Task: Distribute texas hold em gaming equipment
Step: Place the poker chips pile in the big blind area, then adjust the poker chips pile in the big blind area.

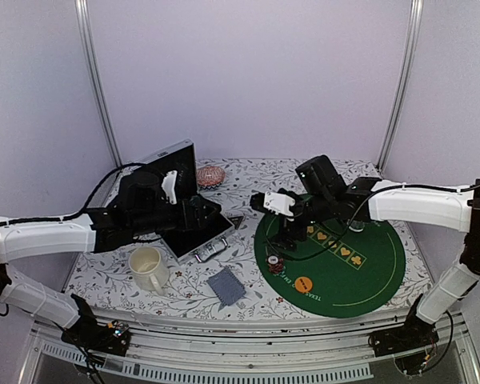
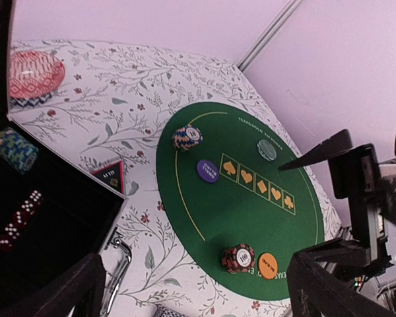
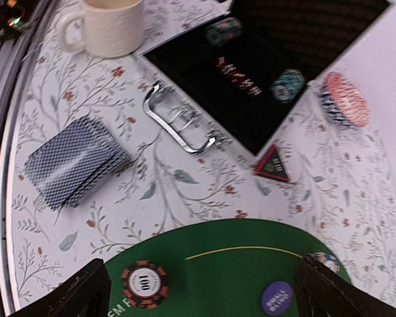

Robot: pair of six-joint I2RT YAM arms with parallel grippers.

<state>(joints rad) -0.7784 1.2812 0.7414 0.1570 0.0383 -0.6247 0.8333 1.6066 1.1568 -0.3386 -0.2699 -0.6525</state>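
Note:
A green round poker mat (image 1: 360, 264) lies on the right of the table. On it stand a black-red chip stack (image 1: 274, 264) (image 2: 238, 258) (image 3: 144, 284), a blue-orange chip stack (image 2: 187, 137), an orange disc (image 1: 303, 284) (image 2: 268, 265), a purple disc (image 2: 208, 170) (image 3: 276, 297) and a pale clear disc (image 2: 267, 150). The grey-blue card deck (image 1: 226, 286) (image 3: 72, 162) and the black-red triangle marker (image 2: 110, 175) (image 3: 272, 165) lie off the mat. My right gripper (image 1: 286, 238) (image 3: 204, 300) hangs open and empty above the mat's left edge. My left gripper (image 1: 212, 212) (image 2: 198, 297) is open and empty beside the case.
An open black case (image 1: 180, 204) (image 3: 264, 59) holds blue-green chip stacks (image 2: 15, 150) (image 3: 287, 86) and red dice (image 2: 16, 221); its metal handle (image 3: 181, 125) sticks out. A cream mug (image 1: 148, 268) (image 3: 105, 26) stands front left. A pink patterned round object (image 1: 211, 176) (image 2: 34, 74) sits at the back.

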